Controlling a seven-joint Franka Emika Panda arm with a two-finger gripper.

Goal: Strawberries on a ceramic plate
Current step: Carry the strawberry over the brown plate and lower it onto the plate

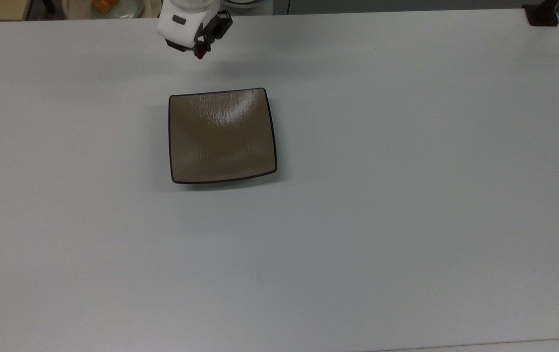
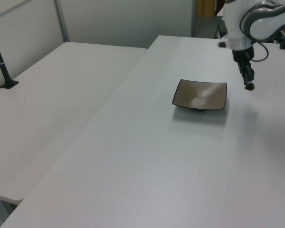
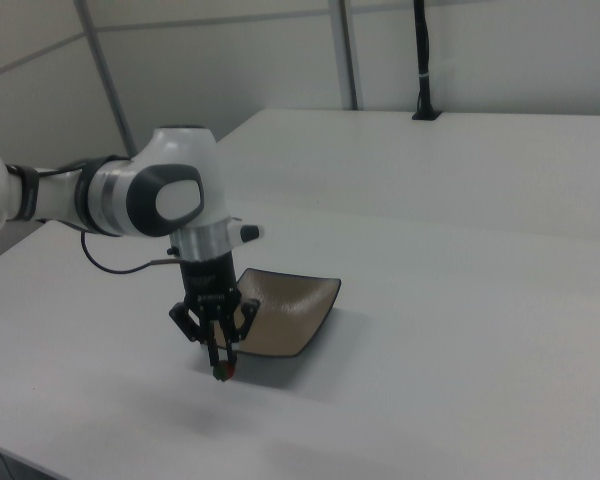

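Right view shows the pincer (image 3: 222,366) pinched closed on the strawberry (image 3: 223,373), which hangs at its fingertips, lifted clear of the white counter (image 3: 460,340). Taking the ceramic plate (image 1: 222,135) as landmark, the held strawberry (image 1: 200,53) hangs beyond the plate's upper edge in the top view, apart from it.

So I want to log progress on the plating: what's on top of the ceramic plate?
Nothing lies on the ceramic plate; its whole brown face shows, with only glare. The strawberry is in the end effector, lifted beside the plate above the table.
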